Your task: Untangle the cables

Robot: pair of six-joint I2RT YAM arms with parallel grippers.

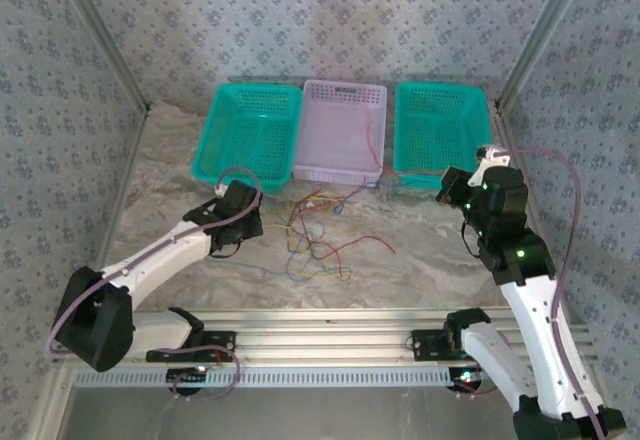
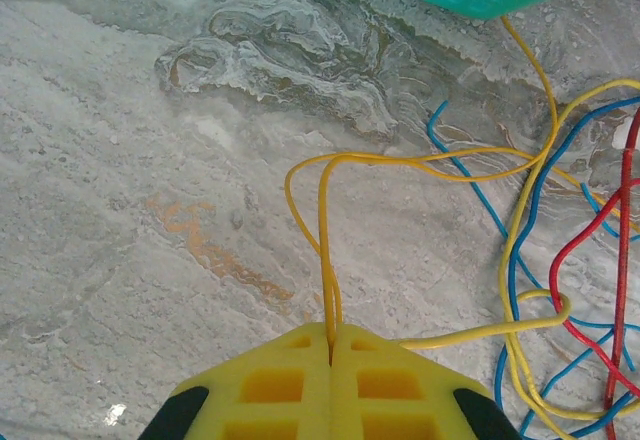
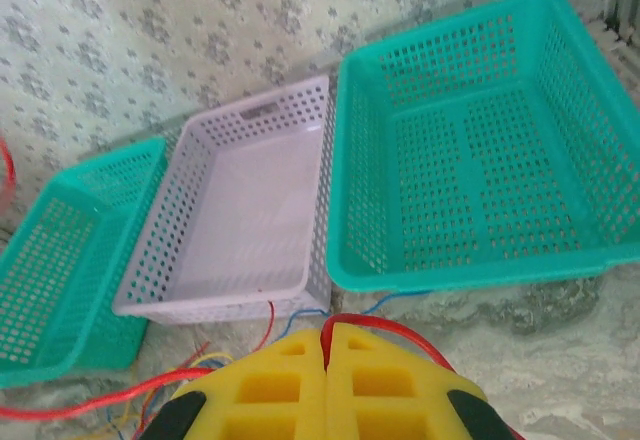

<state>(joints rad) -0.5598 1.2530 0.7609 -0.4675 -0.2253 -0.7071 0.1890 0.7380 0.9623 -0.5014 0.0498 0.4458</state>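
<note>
The cables [image 1: 315, 235] lie as a loose tangle of yellow, red and blue wires on the marble table, in front of the lavender basket. My left gripper [image 1: 240, 210] sits just left of the tangle. In its wrist view the yellow fingers [image 2: 290, 380] are pressed together on a yellow cable [image 2: 322, 210], which loops away and joins the blue cable [image 2: 515, 260] and red cable [image 2: 622, 220] at the right. My right gripper [image 1: 450, 185] hangs right of the tangle, its fingers [image 3: 380, 380] shut on a red cable [image 3: 385, 325] that arcs over the right finger.
Three baskets stand in a row at the back: a teal basket [image 1: 250, 135] on the left, the lavender basket [image 1: 340, 130] in the middle, another teal basket [image 1: 440, 130] on the right. Patterned walls enclose the table. An aluminium rail [image 1: 320, 340] runs along the near edge.
</note>
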